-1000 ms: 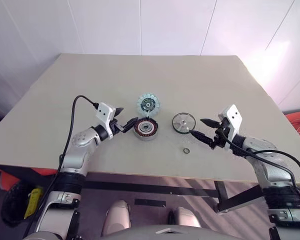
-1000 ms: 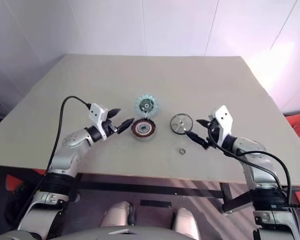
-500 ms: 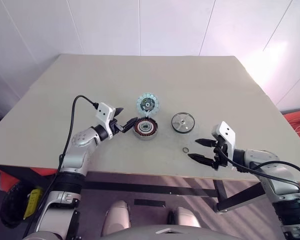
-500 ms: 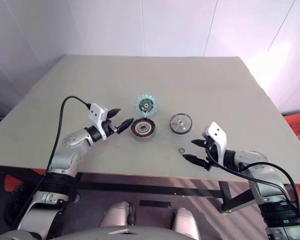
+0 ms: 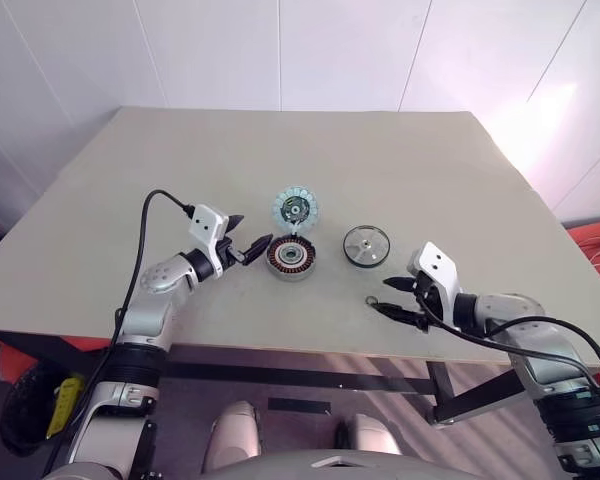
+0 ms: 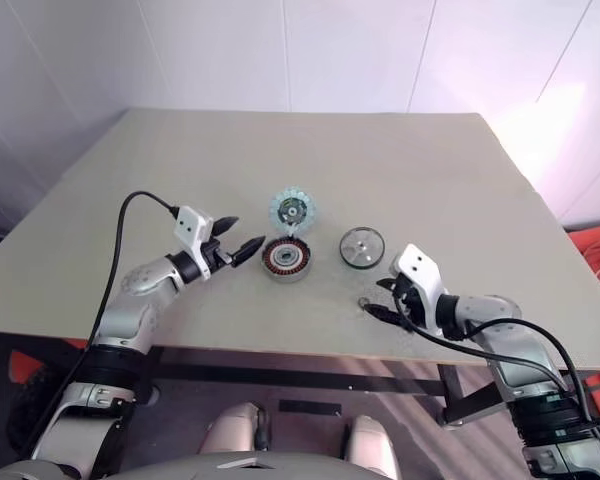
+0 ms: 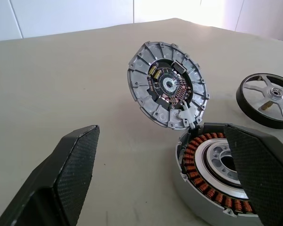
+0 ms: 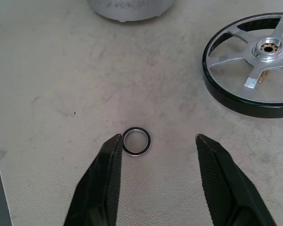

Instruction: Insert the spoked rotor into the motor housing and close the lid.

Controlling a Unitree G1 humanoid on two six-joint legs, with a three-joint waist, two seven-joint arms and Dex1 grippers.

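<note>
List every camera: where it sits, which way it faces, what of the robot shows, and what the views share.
Head stereo pair: on the head, looking forward and down at the table; both arms show, left gripper and right gripper.
Left wrist: looks along its open fingers at the motor housing and upright lid.
Right wrist: looks down between its fingers at the small ring.
Shared: the spoked rotor appears in all.

No legible text, label, brand, number or sign is found on any surface. The circuit board at the centre of the lid (image 7: 168, 85) carries small components, but any markings on them are too small to read.
</note>
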